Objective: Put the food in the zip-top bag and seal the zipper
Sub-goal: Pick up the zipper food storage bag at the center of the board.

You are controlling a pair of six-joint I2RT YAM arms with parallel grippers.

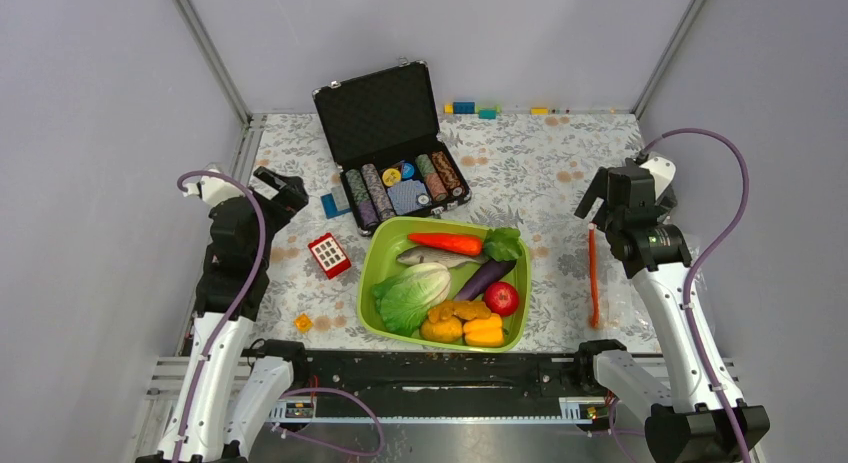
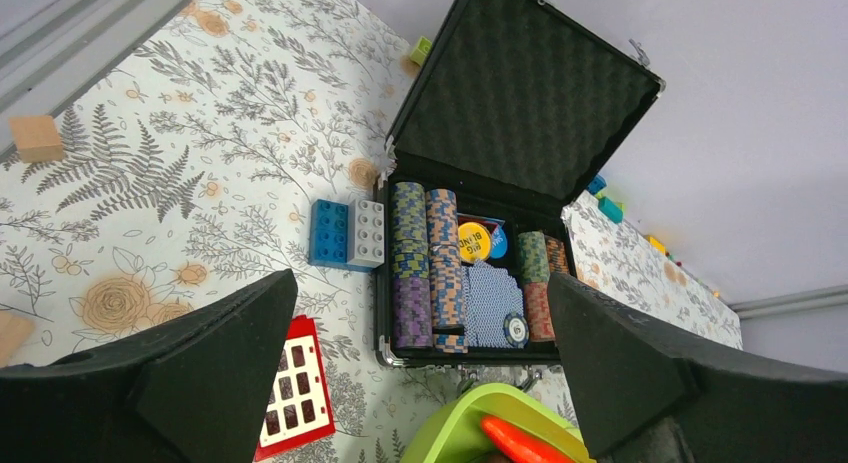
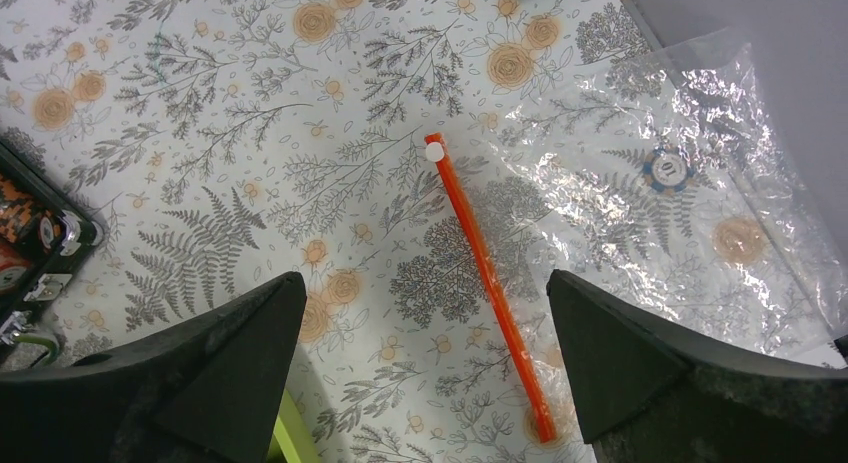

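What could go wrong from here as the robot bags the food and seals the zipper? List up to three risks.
1. The zip-top bag lies flat and limp, its zipper thin; the right pincer may push it about rather than open it.
2. A poker chip sits on or in the bag, hard to tell; it might get sealed in.
3. The food is crowded in the tray; lifting the fish could drag the carrot.

plain grey walls [image 1: 90,133], metal corner posts [image 1: 210,53], floral-patterned tabletop [image 1: 560,153], even light
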